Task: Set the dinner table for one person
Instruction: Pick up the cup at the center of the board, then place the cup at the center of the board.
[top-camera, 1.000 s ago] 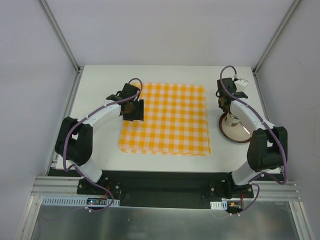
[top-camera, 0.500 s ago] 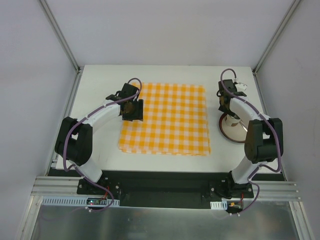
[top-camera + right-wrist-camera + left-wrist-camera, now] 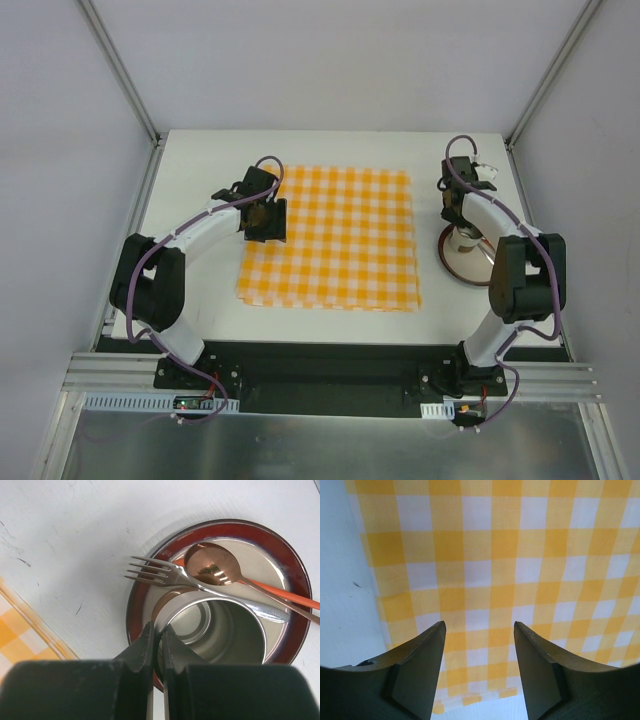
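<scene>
Pinching the rim of the metal cup (image 3: pixel 235 640), the right gripper (image 3: pixel 156 630) is clenching it on the plate (image 3: pixel 235 528), at the right side of the dinner table (image 3: pixel 190 180). The cup is seeming light, stiff and slippery. The left gripper (image 3: pixel 479 625) is hanging released over the checked cloth (image 3: pixel 520 540).

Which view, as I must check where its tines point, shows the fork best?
The right wrist view: the fork lies in full across the plate, tines over its left rim. In the top view the right arm blocks it; the left wrist view faces the checked cloth instead.
</scene>
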Available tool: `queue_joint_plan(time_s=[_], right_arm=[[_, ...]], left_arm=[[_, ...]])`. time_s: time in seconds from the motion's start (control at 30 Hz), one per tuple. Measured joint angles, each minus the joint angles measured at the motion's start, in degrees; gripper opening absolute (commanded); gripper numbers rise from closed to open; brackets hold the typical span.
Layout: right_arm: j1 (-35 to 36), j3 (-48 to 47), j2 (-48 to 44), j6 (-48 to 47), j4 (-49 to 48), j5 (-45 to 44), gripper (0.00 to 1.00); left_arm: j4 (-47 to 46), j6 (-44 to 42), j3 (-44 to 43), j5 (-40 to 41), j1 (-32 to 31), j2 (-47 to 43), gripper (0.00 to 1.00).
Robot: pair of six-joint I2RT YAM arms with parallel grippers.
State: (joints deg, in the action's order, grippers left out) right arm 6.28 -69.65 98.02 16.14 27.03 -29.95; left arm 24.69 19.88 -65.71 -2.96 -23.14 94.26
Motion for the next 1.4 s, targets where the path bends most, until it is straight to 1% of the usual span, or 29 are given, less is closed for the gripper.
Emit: queue_joint_plan(time_s=[0.4, 0.8, 1.07, 1.4], right_arm=[[0.0, -8.0, 1.6, -2.1, 0.8, 0.9, 0.01], [0.0, -14.2, 8.4, -4.7, 2.0, 4.2, 0.01], [0.0, -17.2, 8.9, -6.4, 2.4, 5.8, 0.01], [0.9, -21.8, 9.7, -7.5, 3.4, 7.5, 0.01]], left_arm=[[0.0, 0.0, 0.0, 0.0, 0.0, 0.0, 0.56], [0.0, 0.0, 0.0, 0.0, 0.0, 0.3, 0.56], [0.0, 0.0, 0.0, -1.2, 0.0, 3.3, 0.55], [0.0, 0.0, -0.3, -1.4, 0.0, 3.3, 0.55]])
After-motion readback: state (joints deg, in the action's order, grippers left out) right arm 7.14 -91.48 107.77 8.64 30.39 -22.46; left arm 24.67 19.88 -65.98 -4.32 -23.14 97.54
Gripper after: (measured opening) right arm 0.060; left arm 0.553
